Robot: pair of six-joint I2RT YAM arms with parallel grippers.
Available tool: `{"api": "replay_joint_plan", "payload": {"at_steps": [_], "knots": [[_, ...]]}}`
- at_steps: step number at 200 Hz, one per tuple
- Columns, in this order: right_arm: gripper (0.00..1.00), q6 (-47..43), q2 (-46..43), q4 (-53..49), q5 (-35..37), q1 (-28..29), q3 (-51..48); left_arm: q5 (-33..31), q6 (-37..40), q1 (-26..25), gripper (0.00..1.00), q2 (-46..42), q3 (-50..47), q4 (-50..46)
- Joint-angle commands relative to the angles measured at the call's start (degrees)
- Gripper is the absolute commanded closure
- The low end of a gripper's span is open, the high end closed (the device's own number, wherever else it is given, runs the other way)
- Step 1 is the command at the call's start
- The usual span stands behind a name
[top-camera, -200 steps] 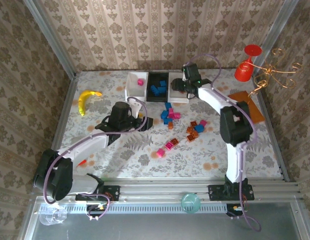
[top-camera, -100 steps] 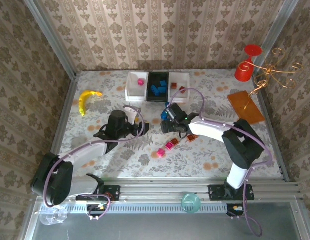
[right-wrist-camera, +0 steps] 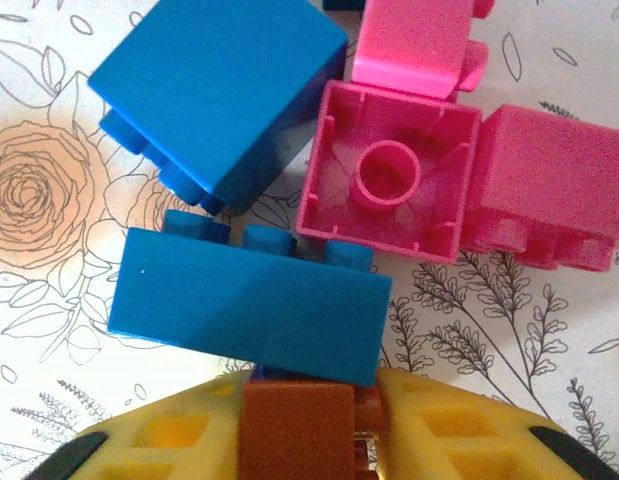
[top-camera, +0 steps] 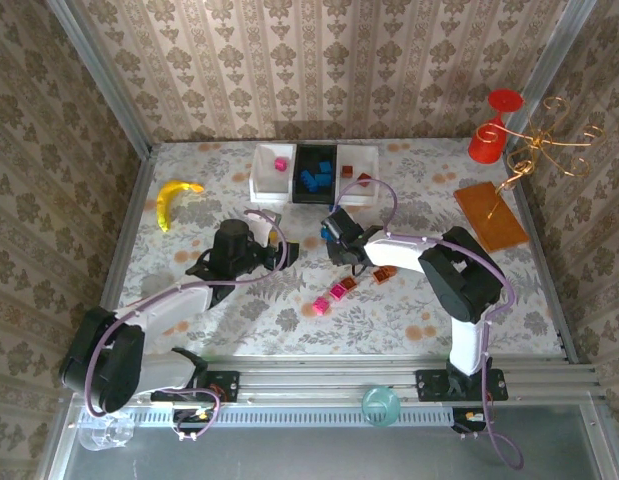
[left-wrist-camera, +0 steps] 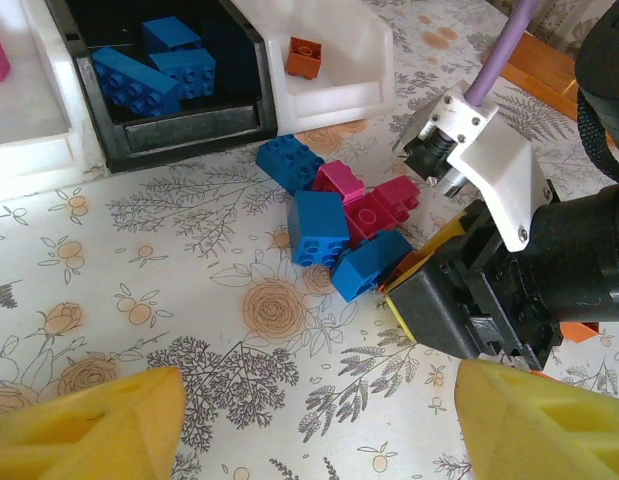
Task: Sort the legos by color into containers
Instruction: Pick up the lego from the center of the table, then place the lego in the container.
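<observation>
While the right tool [right-wrist-camera: 299, 410] is clenched on an orange-brown lego [right-wrist-camera: 294, 440] at 6 o'clock of mixed blue and pink legos [left-wrist-camera: 334, 225], left tool [left-wrist-camera: 319, 425] hangs released; containers [left-wrist-camera: 179, 125] at pile's 12 o'clock.

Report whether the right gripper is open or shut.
Shut: on the right gripper, yellow fingers clamp an orange-brown lego between them.

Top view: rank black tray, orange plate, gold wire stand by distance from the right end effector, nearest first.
1. black tray: just beyond the right end effector, toward the back wall.
2. orange plate: off to its right.
3. gold wire stand: far right, past the plate.
</observation>
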Motion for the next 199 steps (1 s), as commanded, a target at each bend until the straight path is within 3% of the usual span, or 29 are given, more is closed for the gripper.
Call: {"api": "replay_joint_plan", "payload": {"at_steps": [1,37,67,93,132,172,199], "knots": [[0.71,0.41,-5.71,-0.75,2.61,-0.22,-2.38,2.59,-1.04,0.21,0.27,0.86,-0.61,2.62],[0.72,-0.90,-15.18,2.03,-1.16,-2.88,-4.96,7.04,-1.65,-0.09,0.28,3.35,0.13,6.30],[0.72,-0.58,-15.16,6.83,-5.95,-8.58,-1.19,7.16,-2.79,-1.09,0.27,4.84,1.57,8.54],[0.72,0.74,-9.59,11.24,-8.22,-13.14,5.12,4.71,-5.30,-2.24,0.27,7.27,4.96,7.23],[0.71,1.20,3.86,11.57,-7.66,-16.75,19.40,-5.35,-4.97,-6.91,0.25,10.21,10.29,4.83],[0.68,1.40,16.90,6.14,-7.57,-18.94,35.51,-7.06,-4.46,-7.74,0.25,10.39,12.67,2.65],[0.60,-0.04,18.58,2.87,-10.22,-19.73,40.86,-7.73,-3.61,-7.77,0.24,9.04,12.23,1.65]]}}
